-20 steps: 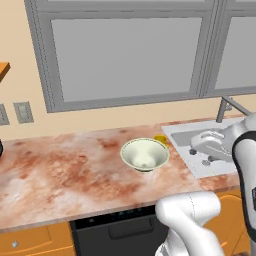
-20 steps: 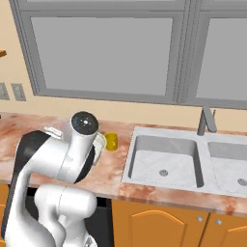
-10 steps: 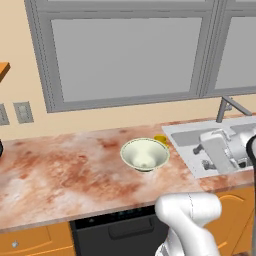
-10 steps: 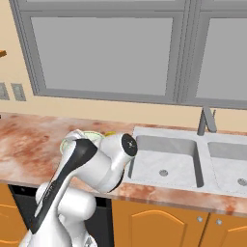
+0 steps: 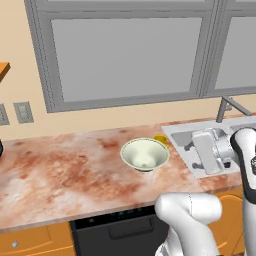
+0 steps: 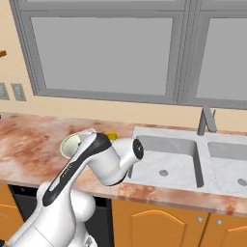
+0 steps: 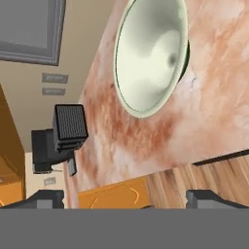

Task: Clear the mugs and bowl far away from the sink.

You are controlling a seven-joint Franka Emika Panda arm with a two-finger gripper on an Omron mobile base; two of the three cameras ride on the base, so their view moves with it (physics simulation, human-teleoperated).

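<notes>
The cream bowl (image 5: 145, 154) with a greenish outside sits upright on the marble counter, a little left of the sink (image 5: 186, 141). Just behind the bowl stands the yellow mug (image 5: 160, 139), mostly hidden by it. From the right base view my arm covers most of the bowl (image 6: 70, 143), and the yellow mug (image 6: 112, 136) peeks out beside the sink (image 6: 164, 159). My gripper (image 5: 196, 151) hangs high in front of the counter, to the right of the bowl. In the hand view the gripper (image 7: 129, 200) is open and holds nothing, with the bowl (image 7: 151, 53) well ahead of it.
A tall grey faucet (image 6: 206, 120) rises at the sink's back. A dark appliance (image 7: 61, 136) stands at the counter's far left end, under wall outlets (image 5: 22, 112). Bare marble counter (image 5: 65, 170) stretches left of the bowl. Orange cabinets and a dark oven front lie below.
My arm has swung right and down from in front of the counter to short of the sink's left basin. The gripper stayed open; the bowl and mug have not moved.
</notes>
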